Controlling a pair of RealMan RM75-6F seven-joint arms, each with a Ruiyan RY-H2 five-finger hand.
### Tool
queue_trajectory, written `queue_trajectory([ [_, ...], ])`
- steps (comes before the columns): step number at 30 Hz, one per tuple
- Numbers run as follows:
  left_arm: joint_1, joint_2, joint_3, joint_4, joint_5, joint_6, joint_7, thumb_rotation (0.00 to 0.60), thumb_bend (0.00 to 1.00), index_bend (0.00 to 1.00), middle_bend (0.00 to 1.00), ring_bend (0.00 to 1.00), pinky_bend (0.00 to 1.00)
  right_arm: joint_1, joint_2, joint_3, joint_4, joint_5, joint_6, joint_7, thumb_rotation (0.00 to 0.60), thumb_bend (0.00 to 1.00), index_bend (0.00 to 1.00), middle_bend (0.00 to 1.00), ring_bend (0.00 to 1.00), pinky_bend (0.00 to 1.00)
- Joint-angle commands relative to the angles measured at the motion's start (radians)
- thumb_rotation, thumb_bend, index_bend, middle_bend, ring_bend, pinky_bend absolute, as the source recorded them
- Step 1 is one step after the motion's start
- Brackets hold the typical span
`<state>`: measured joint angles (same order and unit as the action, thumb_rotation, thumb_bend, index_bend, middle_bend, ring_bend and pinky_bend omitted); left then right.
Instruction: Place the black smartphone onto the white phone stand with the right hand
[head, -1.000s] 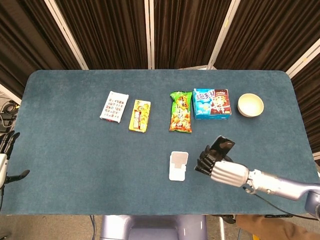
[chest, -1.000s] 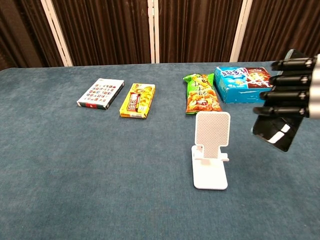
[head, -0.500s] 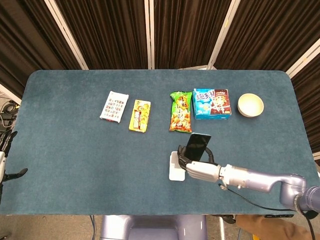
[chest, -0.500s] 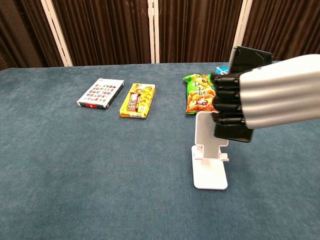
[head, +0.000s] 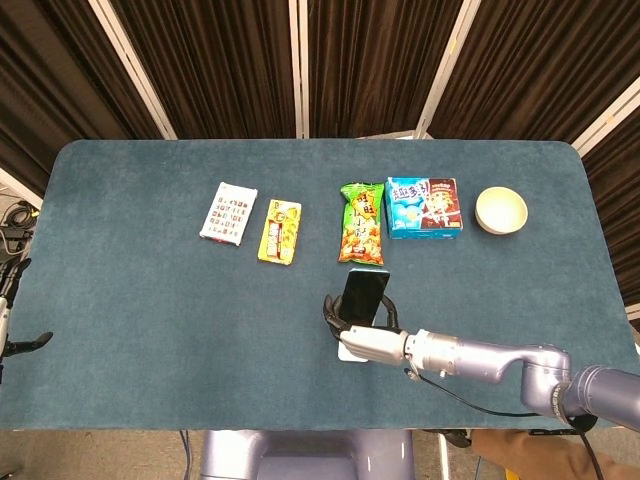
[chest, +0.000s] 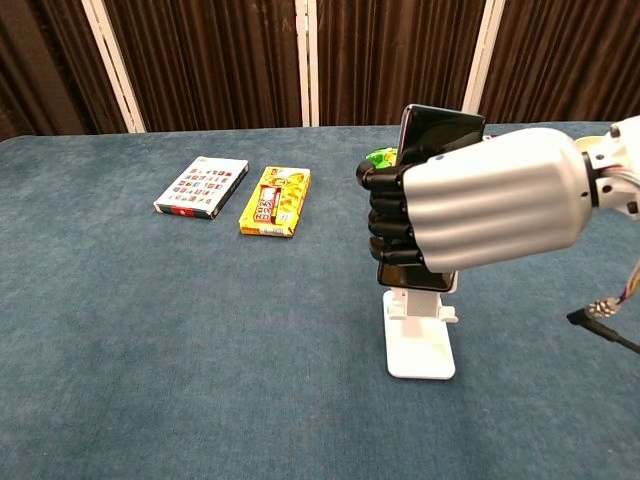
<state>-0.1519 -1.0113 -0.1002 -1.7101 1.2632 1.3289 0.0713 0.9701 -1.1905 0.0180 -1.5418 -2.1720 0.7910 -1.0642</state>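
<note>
My right hand (head: 368, 338) (chest: 480, 214) grips the black smartphone (head: 364, 295) (chest: 440, 128), holding it upright right over the white phone stand (head: 350, 352) (chest: 420, 335). The hand covers the stand's back plate in the chest view; only its base and lower ledge show. Whether the phone touches the stand I cannot tell. My left hand (head: 10, 330) shows at the far left edge of the head view, beyond the table, fingers spread and holding nothing.
Along the back of the blue table (head: 150, 330) lie a white card box (head: 229, 212), a yellow snack pack (head: 280, 231), a green snack bag (head: 361, 223), a blue box (head: 423, 207) and a cream bowl (head: 500, 210). A thin cable (chest: 605, 315) hangs at right.
My right hand carried the phone leftward from right of the stand to directly over it, turning it upright. The left hand barely moved.
</note>
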Motion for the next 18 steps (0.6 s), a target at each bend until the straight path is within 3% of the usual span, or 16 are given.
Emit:
queue_trajectory([
  [1, -0.001, -0.001, -0.001, 0.002, -0.003, -0.001, 0.001, 0.600, 0.00, 0.00, 0.00, 0.00, 0.00, -0.004, -0.012, 0.001, 0.006, 0.008, -0.014, -0.007, 0.600, 0.52, 0.60, 0.54, 0.42, 0.32],
  [18, 0.000, 0.001, 0.002, 0.002, 0.000, 0.002, -0.004, 0.600, 0.00, 0.00, 0.00, 0.00, 0.00, -0.029, -0.051, 0.038, -0.032, 0.066, -0.102, -0.095, 0.600, 0.52, 0.61, 0.55, 0.42, 0.32],
])
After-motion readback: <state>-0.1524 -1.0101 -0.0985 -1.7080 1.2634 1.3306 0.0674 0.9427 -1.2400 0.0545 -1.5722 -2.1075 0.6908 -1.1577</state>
